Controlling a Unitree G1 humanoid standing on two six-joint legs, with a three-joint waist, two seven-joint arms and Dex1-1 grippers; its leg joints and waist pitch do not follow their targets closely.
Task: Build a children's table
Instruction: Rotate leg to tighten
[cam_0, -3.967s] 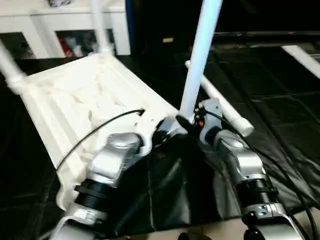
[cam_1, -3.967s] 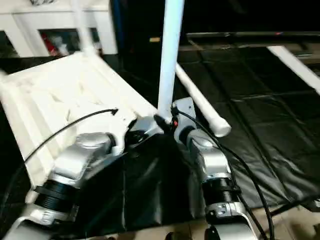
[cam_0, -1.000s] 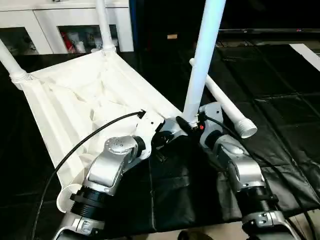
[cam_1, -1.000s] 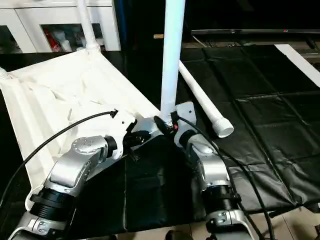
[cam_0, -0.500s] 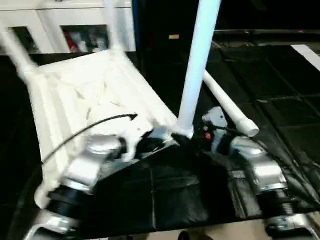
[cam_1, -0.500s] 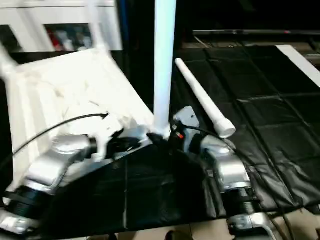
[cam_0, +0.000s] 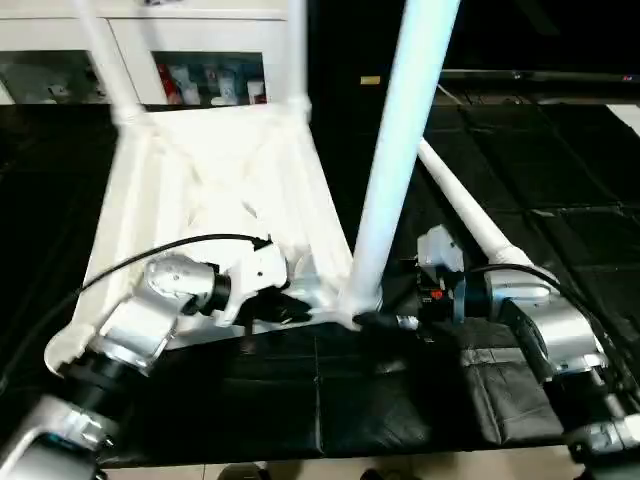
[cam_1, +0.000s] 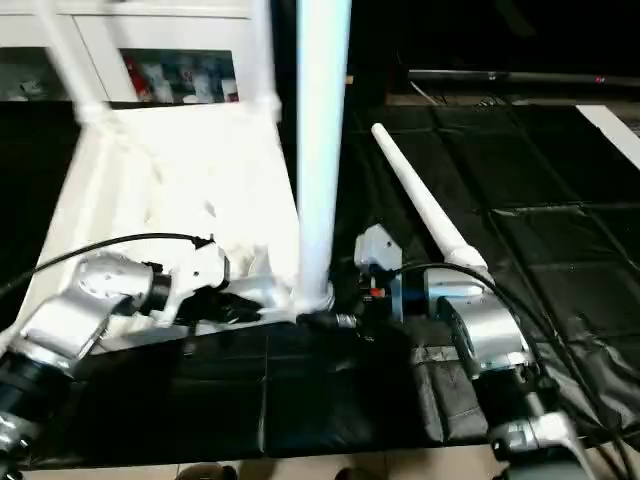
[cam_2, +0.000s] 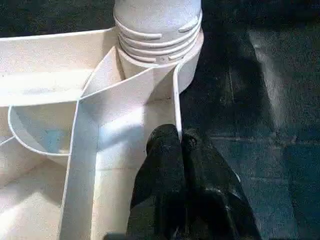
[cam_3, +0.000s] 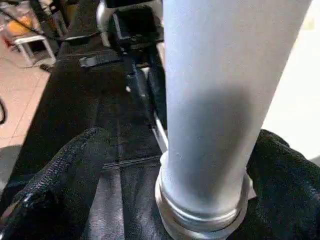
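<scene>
The table top (cam_0: 215, 190) lies upside down on the black floor mat (cam_0: 560, 170), ribbed underside up. Two legs stand in its far corner sockets, a third leg (cam_0: 395, 150) stands upright in the near corner socket (cam_2: 160, 60) between the two hands, and the fourth leg (cam_0: 465, 210) lies loose on the mat just beyond the right arm.

The left hand (cam_2: 182, 165) has its two black fingers pressed together, pinching the top's rim wall between their tips just beside the near socket. The right hand (cam_3: 200, 165) is spread wide, one finger (cam_3: 65, 170) on each side of the upright leg's base, apparently not clamping it.

The parts look like light, hollow moulded plastic: stiff enough to push on, but smooth and likely to slip in the fingers. The long tapered legs probably tip easily, so a hold low down, near the thick ringed end, should give most control for pressing or twisting into a socket. The thin ribs may flex; the rim and the round socket walls look like the firmest places to brace the top.
</scene>
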